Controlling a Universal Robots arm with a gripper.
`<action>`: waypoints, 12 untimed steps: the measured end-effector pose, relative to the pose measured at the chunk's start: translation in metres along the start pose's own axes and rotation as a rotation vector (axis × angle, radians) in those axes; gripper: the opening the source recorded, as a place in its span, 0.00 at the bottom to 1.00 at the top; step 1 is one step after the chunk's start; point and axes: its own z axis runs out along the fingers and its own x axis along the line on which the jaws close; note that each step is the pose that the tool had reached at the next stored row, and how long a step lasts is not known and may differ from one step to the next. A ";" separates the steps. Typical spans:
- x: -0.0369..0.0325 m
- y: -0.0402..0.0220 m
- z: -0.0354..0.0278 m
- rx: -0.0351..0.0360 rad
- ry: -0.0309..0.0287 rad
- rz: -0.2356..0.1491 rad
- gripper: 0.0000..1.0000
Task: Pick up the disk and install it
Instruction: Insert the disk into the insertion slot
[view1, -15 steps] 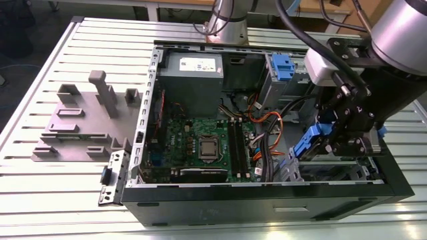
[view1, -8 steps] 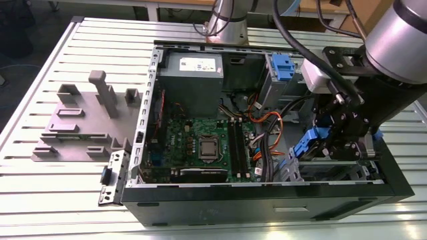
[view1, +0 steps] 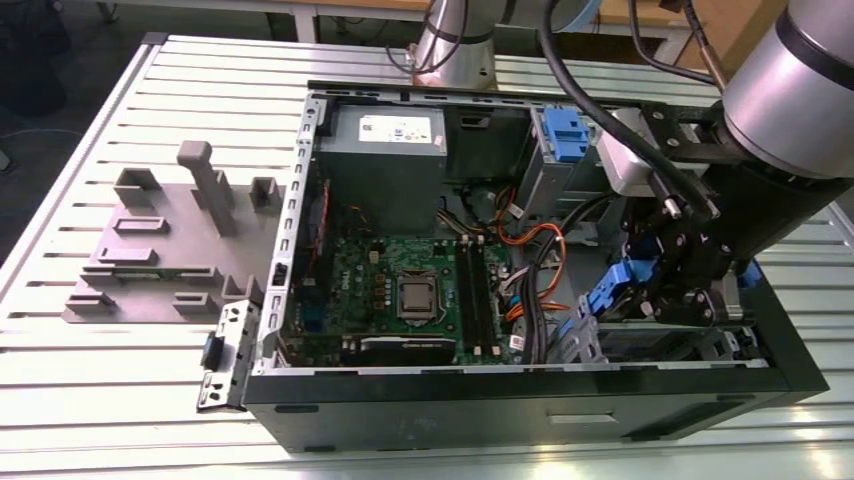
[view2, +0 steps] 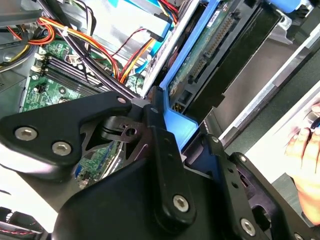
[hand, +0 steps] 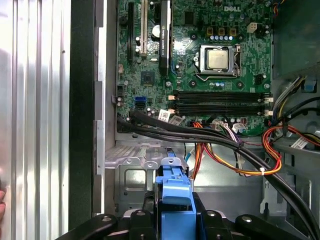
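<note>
My gripper (view1: 671, 298) is inside the open computer case (view1: 534, 400), at the exterior view's right near the case's lower corner, shut on the disk (view1: 627, 285). In the second wrist view the disk (view2: 210, 47) shows its green circuit-board face and black edge, framed by the blue carrier bracket (view2: 179, 127), clamped between my black fingers (view2: 162, 160). The first wrist view shows the blue bracket (hand: 174, 192) edge-on between the fingers, just over a metal drive bay (hand: 137, 175).
The motherboard (view1: 400, 285) and bundles of orange and black cables (hand: 225, 150) lie beside the bay. Another blue caddy (view1: 566, 135) sits at the case's far side. A grey slotted holder block (view1: 160, 245) stands on the table. A person's hand (view2: 306, 155) is near the case.
</note>
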 end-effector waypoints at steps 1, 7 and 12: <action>0.0000 0.0000 0.0000 0.0000 0.0000 0.000 0.37; 0.0000 -0.0001 0.0000 0.0000 0.0001 0.000 0.44; 0.0000 0.0000 0.0000 0.0000 0.0003 0.000 0.44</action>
